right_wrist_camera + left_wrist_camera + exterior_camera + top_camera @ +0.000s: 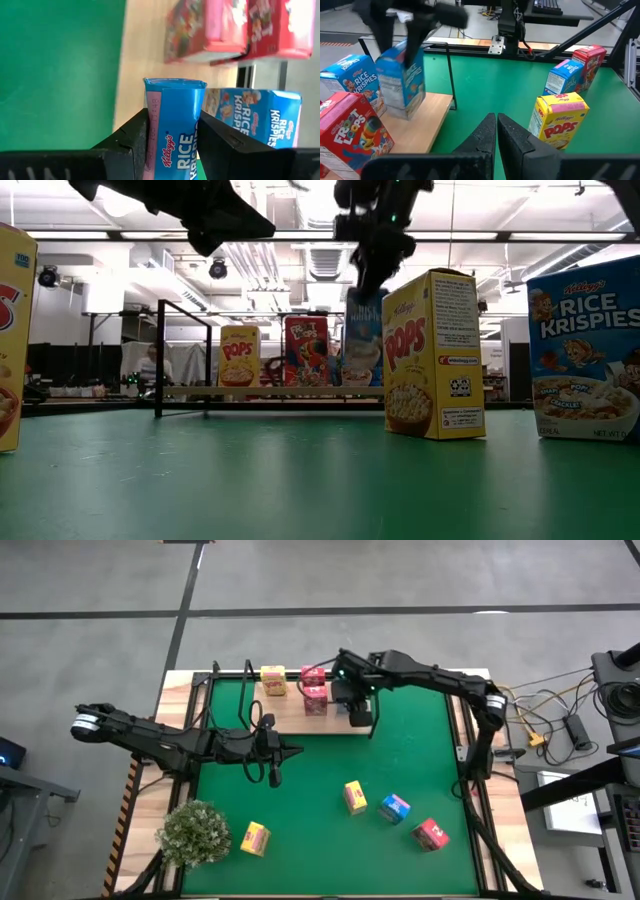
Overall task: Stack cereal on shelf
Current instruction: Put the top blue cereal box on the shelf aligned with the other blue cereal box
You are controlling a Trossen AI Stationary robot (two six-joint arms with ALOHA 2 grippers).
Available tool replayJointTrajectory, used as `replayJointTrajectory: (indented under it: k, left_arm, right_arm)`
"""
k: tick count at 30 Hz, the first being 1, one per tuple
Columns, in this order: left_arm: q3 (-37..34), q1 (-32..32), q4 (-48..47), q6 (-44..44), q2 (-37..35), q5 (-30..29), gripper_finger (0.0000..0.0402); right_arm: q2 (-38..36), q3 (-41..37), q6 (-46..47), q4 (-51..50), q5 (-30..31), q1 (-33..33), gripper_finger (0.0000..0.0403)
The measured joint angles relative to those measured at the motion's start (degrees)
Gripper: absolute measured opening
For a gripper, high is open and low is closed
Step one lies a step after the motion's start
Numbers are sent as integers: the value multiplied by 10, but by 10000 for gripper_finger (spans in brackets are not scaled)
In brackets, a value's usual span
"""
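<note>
green matting covers the table, with the flat light wooden shelf (290, 710) at its far edge. the right gripper (172, 135) pinches a small blue printed cereal carton (174, 125) by two opposite faces, above the shelf's end. it looks light, thin-walled and crushable, so gentle pressure suits. the left gripper (496, 131) waits mid-mat, fingers pressed together.
</note>
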Motion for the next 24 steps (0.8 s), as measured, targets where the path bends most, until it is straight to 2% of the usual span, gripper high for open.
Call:
replayJointTrajectory:
  k: [11,24]
  left_arm:
    - [0,0,1,7,0,0,0]
    - [0,0,1,7,0,0,0]
  right_arm:
    - [36,7,-14,-5,-9,-51,132]
    - [45,7,-23,8,-8,-59,132]
